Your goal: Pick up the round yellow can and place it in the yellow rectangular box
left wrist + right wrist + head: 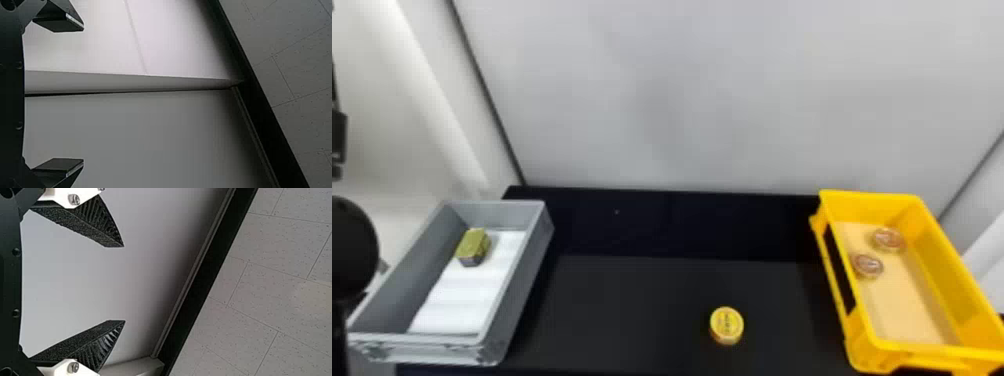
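Sitting between two boxes (932, 270): one yellow can (726, 325); left hand (83, 94), right hand (124, 284) released.

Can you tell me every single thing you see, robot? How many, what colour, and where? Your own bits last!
round can: one, yellow, on the table between the two boxes
yellow box: one, yellow, right side of the table
round pieces: two, reddish brown, inside the yellow box
grey box: one, grey, left side of the table
small block: one, olive green with darker sides, inside the grey box
lining: one, white, bottom of the grey box
table: one, black, under both boxes
back wall: one, light grey, behind the table
left arm: one, black, head view's left edge
left hand: one, black, left wrist view
right hand: one, mostly black, right wrist view
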Available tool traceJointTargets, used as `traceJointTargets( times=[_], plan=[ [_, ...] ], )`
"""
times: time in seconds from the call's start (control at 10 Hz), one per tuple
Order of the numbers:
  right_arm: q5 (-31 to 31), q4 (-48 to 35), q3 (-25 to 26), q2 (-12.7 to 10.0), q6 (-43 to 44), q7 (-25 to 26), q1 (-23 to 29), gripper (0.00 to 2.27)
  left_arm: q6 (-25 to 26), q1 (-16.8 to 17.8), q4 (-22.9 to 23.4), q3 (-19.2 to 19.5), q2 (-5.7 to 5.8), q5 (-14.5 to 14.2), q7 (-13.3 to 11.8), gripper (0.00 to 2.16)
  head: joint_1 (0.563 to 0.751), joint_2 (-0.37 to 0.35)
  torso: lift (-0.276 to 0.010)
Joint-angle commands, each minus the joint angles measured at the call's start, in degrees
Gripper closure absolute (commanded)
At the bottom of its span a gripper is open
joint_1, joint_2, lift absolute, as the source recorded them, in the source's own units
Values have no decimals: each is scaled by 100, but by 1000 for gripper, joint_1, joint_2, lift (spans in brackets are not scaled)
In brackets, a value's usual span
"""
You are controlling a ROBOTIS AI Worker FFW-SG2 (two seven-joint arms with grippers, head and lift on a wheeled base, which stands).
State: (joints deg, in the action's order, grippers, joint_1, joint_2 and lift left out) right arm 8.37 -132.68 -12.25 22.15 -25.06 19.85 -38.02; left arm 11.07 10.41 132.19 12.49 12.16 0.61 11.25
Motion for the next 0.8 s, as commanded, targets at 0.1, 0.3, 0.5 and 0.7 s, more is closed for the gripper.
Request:
traceJointTargets(
  times=[0.1,0.3,0.5,0.7],
  plan=[
    [-10,-73,38,0,-115,10,14,93,18,23,9,-9,-12,0,0,76,694,54,-3],
    [-19,-82,38,-9,-132,1,58,93,18,31,9,-26,-3,0,0,76,694,54,-3],
    [-213,-56,55,-53,-317,10,-22,93,18,23,0,-35,6,0,0,76,694,54,-3],
    [-828,-135,407,-554,-2375,-351,-426,111,1,-21,0,-18,15,-9,0,76,694,54,-3]
  ],
)
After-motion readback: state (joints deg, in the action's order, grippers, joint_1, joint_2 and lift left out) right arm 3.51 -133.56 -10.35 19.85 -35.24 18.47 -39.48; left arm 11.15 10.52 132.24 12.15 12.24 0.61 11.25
